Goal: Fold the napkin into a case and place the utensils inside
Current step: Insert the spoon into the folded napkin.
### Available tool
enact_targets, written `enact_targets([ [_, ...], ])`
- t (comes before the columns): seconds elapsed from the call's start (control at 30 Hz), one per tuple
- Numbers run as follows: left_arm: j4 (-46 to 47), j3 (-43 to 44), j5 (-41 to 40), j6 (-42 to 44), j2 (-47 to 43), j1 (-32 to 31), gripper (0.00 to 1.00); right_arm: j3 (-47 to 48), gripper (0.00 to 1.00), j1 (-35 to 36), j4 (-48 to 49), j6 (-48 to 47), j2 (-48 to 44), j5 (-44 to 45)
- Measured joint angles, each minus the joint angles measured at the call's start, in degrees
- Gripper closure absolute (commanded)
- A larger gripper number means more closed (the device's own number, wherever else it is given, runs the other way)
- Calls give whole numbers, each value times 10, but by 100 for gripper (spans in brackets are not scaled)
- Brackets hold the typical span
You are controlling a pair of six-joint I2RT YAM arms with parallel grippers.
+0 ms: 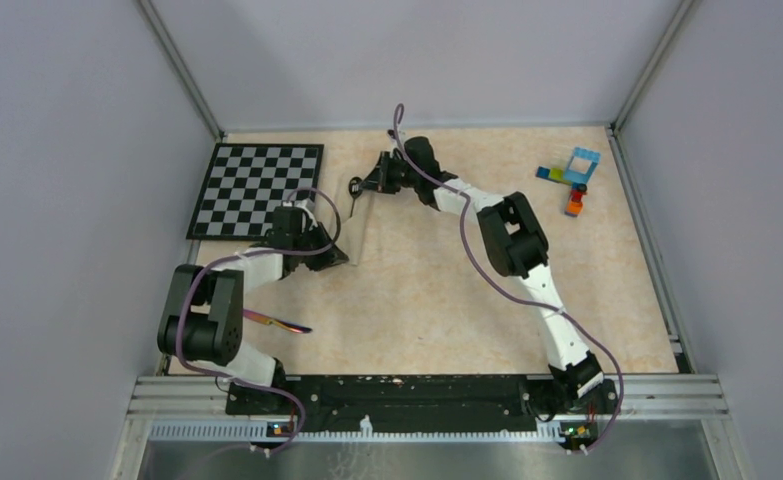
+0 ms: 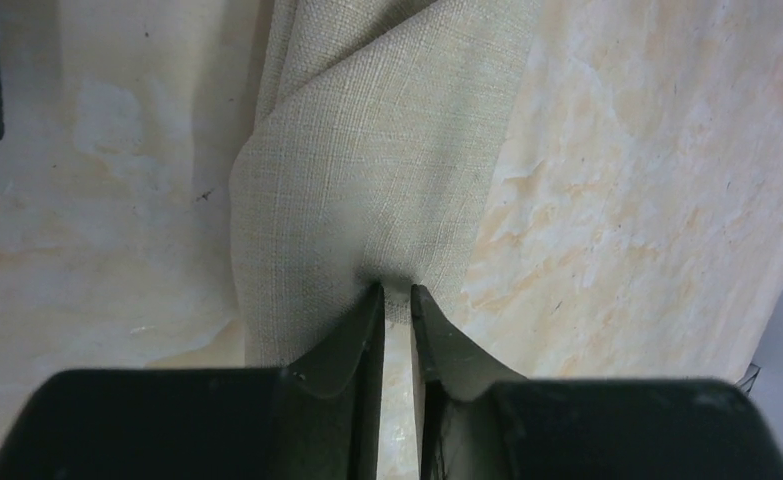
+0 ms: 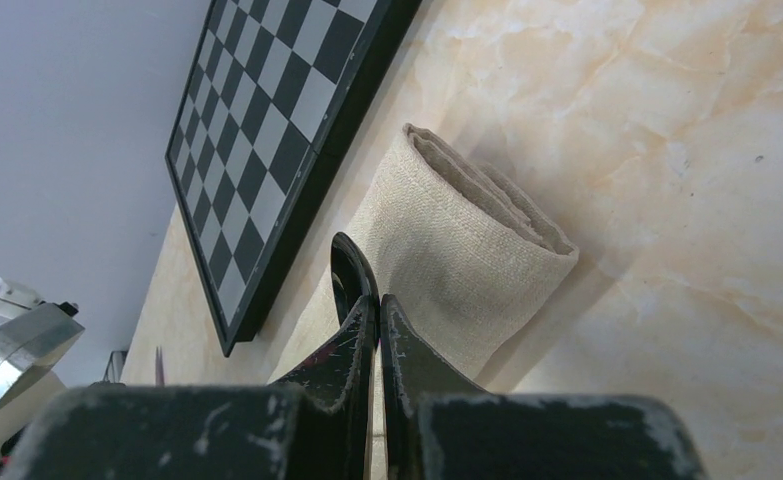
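The cream-beige napkin is folded into a narrow case (image 1: 364,232) that lies just right of the chequered board. My left gripper (image 1: 335,257) is at its near end. In the left wrist view the left gripper (image 2: 397,290) is open by a narrow slit, with the cloth's (image 2: 387,170) edge lying between the tips. My right gripper (image 1: 365,186) hovers at the far end, shut on a black spoon (image 3: 350,268). The spoon's oval bowl sticks out past the fingertips (image 3: 404,325), over the case (image 3: 457,250). A rainbow-tinted utensil (image 1: 279,323) lies on the table beside the left arm.
The black-and-white chequered board (image 1: 257,188) lies at the far left, close along the case. Small coloured toy bricks (image 1: 573,178) sit at the far right. Grey walls close in the table on three sides.
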Motion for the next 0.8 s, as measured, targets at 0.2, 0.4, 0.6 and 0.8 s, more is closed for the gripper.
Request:
enact_targets([
  [0.2,-8,-24,0,-2,-54,0,71,0,100,4,-12,0,0,0],
  [0.4,-7,-63,12,-15,-90,0,77,0,100,5,-21,1,0,-2],
  [0.6,-7,-74,12,-19,-71,0,79,5,100,0,-33,3,0,-15],
  [0.8,15,-72,17,-27,-45,0,79,37,100,-7,-59,-3,0,-35],
])
